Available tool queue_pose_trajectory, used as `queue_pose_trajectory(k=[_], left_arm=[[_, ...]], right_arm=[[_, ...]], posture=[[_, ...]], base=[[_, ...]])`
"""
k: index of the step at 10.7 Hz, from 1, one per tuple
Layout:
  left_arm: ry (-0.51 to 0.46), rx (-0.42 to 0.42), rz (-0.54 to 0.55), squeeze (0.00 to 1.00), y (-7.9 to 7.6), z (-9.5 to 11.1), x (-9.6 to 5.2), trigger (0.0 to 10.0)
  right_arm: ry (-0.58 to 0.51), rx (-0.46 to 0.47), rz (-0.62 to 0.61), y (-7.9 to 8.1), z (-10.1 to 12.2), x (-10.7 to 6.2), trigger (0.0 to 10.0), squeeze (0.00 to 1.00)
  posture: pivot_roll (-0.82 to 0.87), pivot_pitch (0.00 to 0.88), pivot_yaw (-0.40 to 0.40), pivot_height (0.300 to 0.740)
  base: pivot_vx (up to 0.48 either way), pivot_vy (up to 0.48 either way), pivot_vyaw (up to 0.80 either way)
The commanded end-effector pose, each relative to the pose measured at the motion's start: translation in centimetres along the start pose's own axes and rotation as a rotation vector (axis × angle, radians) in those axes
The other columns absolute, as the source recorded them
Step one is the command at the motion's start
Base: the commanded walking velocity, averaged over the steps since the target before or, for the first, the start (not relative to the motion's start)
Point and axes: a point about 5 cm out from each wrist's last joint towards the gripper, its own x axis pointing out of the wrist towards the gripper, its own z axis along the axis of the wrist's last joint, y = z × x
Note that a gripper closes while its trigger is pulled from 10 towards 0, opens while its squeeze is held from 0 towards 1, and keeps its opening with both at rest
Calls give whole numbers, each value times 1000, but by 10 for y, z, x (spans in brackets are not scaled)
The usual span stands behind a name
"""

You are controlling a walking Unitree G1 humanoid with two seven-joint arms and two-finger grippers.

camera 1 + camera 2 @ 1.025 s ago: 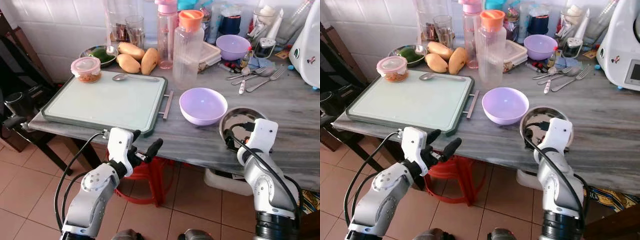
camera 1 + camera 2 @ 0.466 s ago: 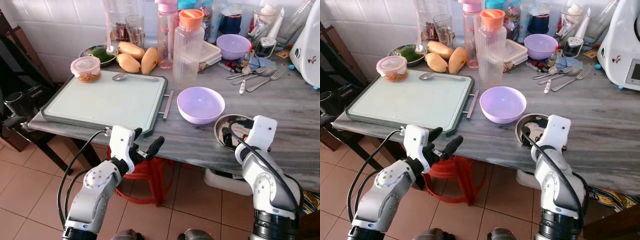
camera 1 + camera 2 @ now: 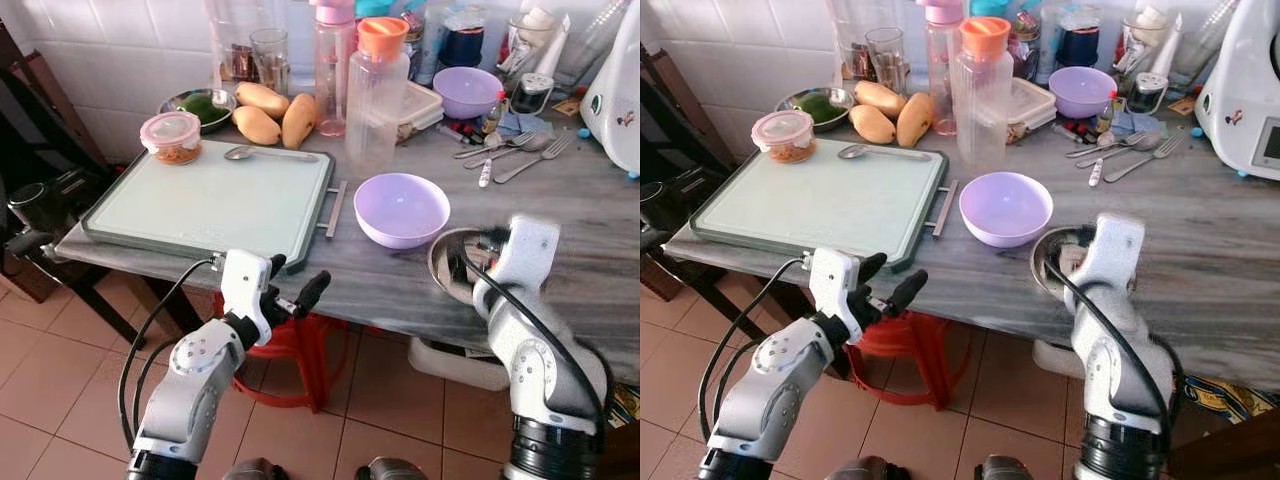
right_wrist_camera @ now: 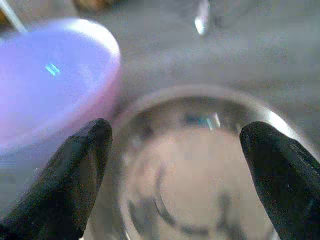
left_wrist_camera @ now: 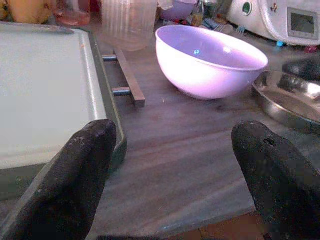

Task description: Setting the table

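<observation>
Bench (image 3: 590, 215): grey marbled top, crowded along the back.

Lilac bowl (image 3: 404, 209): upright, near the front edge, between the green-rimmed cutting board (image 3: 215, 200) and the steel dish (image 3: 452, 262). The left wrist view shows its full outer wall, with the dish's rim just beside it; the head views show its bare inside.

Steel dish: at the front edge, largely covered by the right arm in the head views. The right wrist view shows its shiny interior from close above, blurred, with the lilac bowl to one side.

Right gripper (image 4: 175, 165): over the dish, fingers (image 4: 75, 170) spread wide, one to each side of the dish's hollow, gripping nothing. Contact with the rim cannot be told.

Left gripper (image 3: 292, 285): off the bench's front edge, below the board's corner, fingers (image 5: 75, 170) wide apart, holding nothing, touching nothing.

Back row, head views: second lilac bowl (image 3: 466, 92), orange-capped bottle (image 3: 376, 95), mangoes (image 3: 270, 115), lidded container (image 3: 172, 137), spoon (image 3: 262, 153) on the board's far edge, forks (image 3: 520, 155).
</observation>
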Motion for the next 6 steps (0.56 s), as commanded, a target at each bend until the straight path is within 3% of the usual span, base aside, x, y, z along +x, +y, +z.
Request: queue_pose_trajectory(k=[1,3,6], left_arm=[[-6,8,1,0,1,1,2,10000],[-29,29,96,0,9,6,1,10000],[-38,41,239,0,22,9,4,10000]], right_arm=[[-129,-41,55,9,18,-4,10000,0],[-300,-167,113,19,27,-16,10000,0],[-367,-236,107,24,21,-21,10000,0]], posture=[[-95,0,43,740],[-88,0,43,740],[-77,0,40,740]], base=[[0,0,0],[0,0,0],[0,0,0]])
